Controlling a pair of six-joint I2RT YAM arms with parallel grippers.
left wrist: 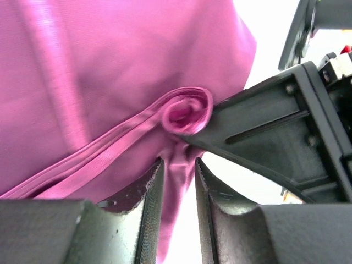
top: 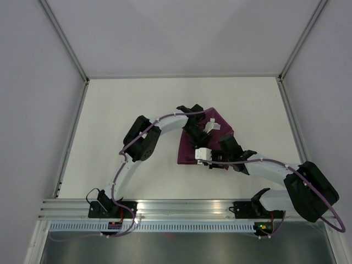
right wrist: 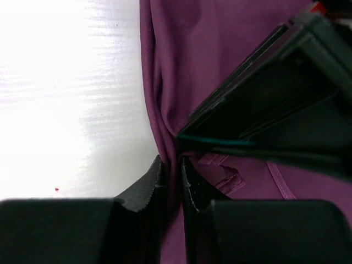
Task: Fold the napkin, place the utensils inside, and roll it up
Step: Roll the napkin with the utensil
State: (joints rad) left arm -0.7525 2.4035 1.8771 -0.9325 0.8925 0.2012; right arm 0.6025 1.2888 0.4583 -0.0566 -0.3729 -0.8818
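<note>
At centre, napkin (top: 187, 152) close to left tool (left wrist: 179, 165), right tool (right wrist: 170, 163) clamped on its fold

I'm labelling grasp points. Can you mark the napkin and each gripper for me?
the napkin (left wrist: 104, 71), left wrist view, on its flat upper fabric.
left gripper (left wrist: 179, 168), left wrist view, midway between its fingertips.
right gripper (right wrist: 171, 165), right wrist view, midway between its fingertips, on the pinched fold.

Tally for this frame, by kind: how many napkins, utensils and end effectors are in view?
napkin: 1
utensils: 0 in view
end effectors: 2, the left end effector and the right end effector, only the right one pinching the napkin
total: 3
</note>
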